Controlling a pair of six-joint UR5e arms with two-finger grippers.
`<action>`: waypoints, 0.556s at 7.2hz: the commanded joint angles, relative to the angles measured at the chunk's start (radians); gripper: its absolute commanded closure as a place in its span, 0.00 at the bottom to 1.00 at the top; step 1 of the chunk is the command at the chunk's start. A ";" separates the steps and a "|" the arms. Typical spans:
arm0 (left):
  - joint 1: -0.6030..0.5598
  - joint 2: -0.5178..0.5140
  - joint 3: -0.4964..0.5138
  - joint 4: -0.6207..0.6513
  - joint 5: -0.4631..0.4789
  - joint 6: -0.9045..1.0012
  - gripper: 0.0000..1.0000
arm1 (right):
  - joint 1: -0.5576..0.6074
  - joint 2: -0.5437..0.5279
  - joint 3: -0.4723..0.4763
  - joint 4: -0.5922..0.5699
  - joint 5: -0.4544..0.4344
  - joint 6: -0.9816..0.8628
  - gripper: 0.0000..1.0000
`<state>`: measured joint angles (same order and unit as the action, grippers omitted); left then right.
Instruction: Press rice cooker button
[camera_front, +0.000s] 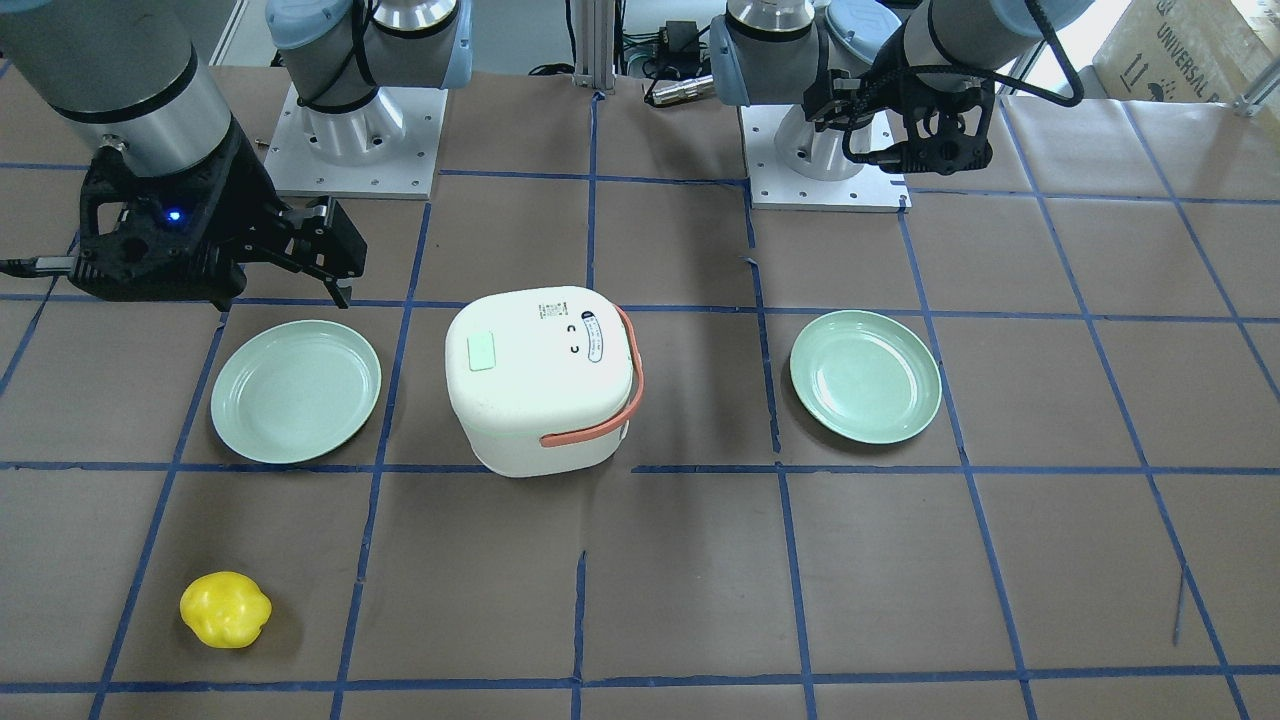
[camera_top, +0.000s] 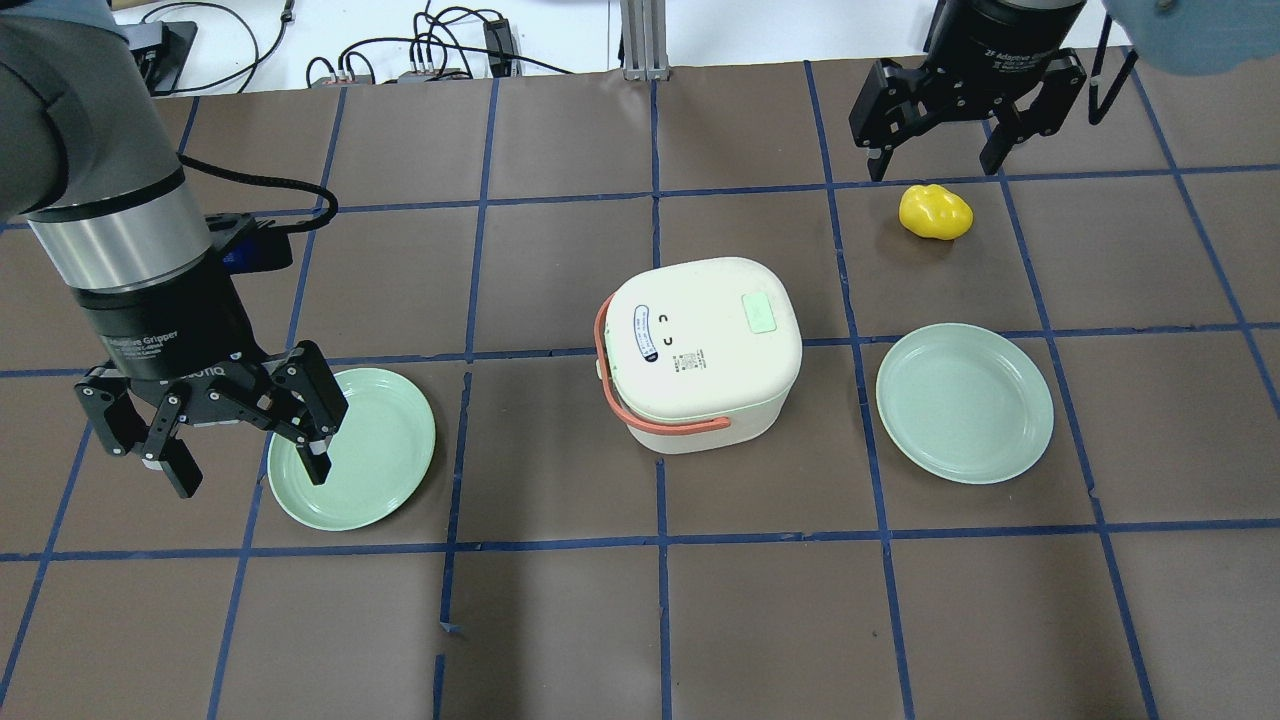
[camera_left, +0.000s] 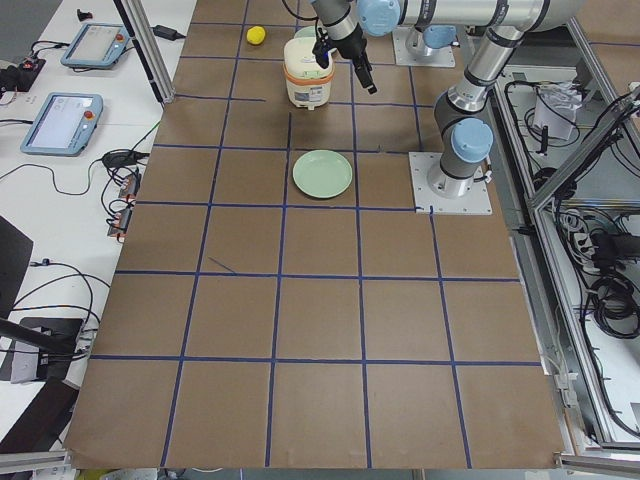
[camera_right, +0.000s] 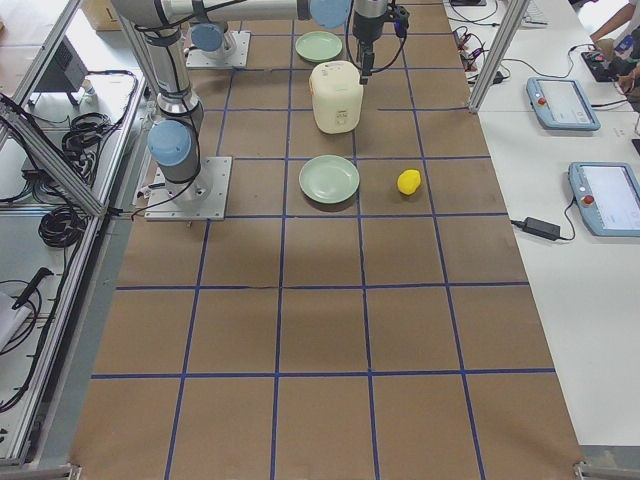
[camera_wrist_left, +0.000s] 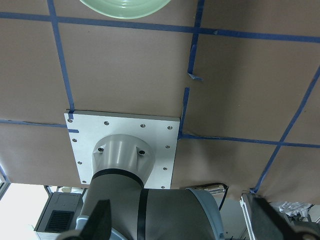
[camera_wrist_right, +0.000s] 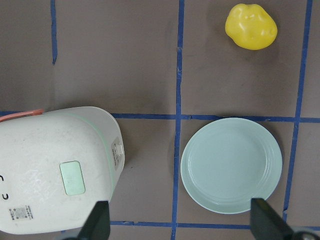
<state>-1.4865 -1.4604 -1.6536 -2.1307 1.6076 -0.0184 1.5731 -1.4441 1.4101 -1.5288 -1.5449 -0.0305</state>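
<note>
STEP: approach, button (camera_top: 760, 313) untouched | left tool (camera_top: 252, 477): fingers apart, well clear of cooker (camera_top: 700, 350) | cooker: mid-tabletop (camera_top: 560, 620), green button on lid's right side | right tool (camera_top: 932, 168): fingers apart, raised | NEXT, likely: align right tool over button, press down

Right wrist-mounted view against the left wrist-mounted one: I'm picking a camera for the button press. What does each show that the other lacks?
Right only: the rice cooker, its green button, a yellow object. Left only: a robot base plate. Both: the taped table and a green plate, whole in the right, a plate edge in the left.
</note>
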 joint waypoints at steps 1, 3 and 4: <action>0.000 0.000 0.000 -0.002 0.000 0.000 0.00 | -0.001 0.002 0.001 -0.001 0.002 -0.002 0.01; 0.000 0.000 0.000 0.000 0.000 0.000 0.00 | -0.001 0.002 0.003 0.002 0.011 -0.003 0.76; 0.000 0.000 0.000 -0.002 0.000 0.000 0.00 | -0.001 0.001 0.006 0.004 0.067 -0.015 0.96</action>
<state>-1.4864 -1.4603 -1.6536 -2.1315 1.6076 -0.0184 1.5724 -1.4427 1.4130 -1.5270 -1.5233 -0.0364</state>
